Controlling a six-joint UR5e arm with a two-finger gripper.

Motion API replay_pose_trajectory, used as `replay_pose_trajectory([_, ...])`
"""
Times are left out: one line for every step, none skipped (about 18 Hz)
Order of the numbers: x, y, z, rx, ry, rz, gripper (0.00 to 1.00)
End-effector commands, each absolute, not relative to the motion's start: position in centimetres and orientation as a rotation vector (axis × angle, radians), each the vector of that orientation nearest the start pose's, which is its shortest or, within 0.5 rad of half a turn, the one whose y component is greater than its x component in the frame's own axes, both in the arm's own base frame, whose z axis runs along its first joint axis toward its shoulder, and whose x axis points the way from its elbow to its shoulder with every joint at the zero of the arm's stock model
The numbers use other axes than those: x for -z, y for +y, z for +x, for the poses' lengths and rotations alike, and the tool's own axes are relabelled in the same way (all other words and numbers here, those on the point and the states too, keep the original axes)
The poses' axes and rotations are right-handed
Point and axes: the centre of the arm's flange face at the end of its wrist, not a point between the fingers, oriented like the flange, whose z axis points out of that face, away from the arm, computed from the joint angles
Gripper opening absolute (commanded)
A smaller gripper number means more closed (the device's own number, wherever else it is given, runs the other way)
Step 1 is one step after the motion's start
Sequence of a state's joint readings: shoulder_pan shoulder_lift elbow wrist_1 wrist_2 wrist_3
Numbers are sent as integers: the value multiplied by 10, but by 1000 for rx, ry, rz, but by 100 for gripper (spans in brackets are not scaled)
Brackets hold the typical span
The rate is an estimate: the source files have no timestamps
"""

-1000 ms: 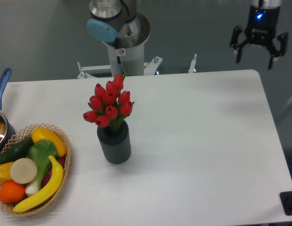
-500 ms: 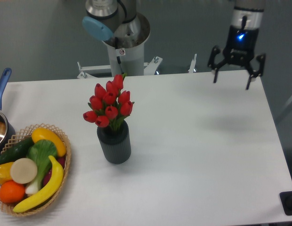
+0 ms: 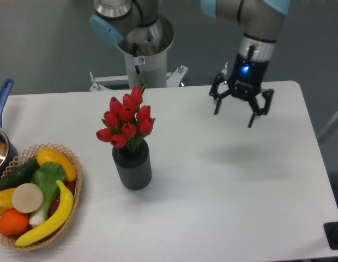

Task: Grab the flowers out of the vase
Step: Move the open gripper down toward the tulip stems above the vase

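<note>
The flowers [image 3: 126, 123] stand upright in the vase [image 3: 132, 166], a little left of the table's [image 3: 240, 207] middle, with the gripper [image 3: 241, 111] well apart from them at about two o'clock, hanging above the tabletop with its fingers spread wide and nothing between them. The bunch looks light and probably artificial: smooth, glossy red buds packed into a tight cluster on thin green stems that disappear into the vase's mouth. The buds are likely soft and would crush or splay under a squeeze, so the best hold is probably on the gathered stems just under the heads, where only a short length shows above the rim. A straight upward pull should free them, though the light vase may lift along if the stems sit snugly. The vase is a short, dark grey cylinder with fine vertical ribbing and a matte finish. At eight o'clock from it, a woven wicker basket [image 3: 74, 192] holds plastic-looking fruit and vegetables.
</note>
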State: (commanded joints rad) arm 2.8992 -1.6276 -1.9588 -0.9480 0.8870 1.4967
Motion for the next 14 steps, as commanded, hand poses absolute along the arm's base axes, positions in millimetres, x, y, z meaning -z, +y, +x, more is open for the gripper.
replay_pose_trajectory([-353, 309, -423, -77, 362, -2370, 100])
replay_pose_trajectory([-351, 311, -420, -76, 397, -2327, 100])
replay_pose_trajectory([-351, 314, -417, -71, 417, -2285, 100])
replay_pose_trajectory([-349, 316, -414, -63, 432, -2247, 100])
replay_pose_trajectory([-346, 319, -412, -61, 458, -2216, 100])
replay_pose_trajectory([-339, 329, -408, -37, 485, -2181, 100])
replay_pose_trajectory([-333, 338, -402, -12, 505, -2145, 100])
replay_pose_trajectory([-330, 342, -396, 0, 519, -2122, 100])
replay_pose_trajectory([-322, 344, -392, 14, 535, -2109, 100])
replay_pose_trajectory([-315, 347, -387, 18, 568, -2093, 100])
replay_pose_trajectory([-310, 352, -379, 22, 608, -2076, 100])
replay_pose_trajectory([-305, 353, -373, 34, 612, -2057, 100])
replay_pose_trajectory([-303, 354, -369, 49, 595, -2034, 100])
replay_pose_trajectory([-302, 355, -365, 60, 584, -2012, 100])
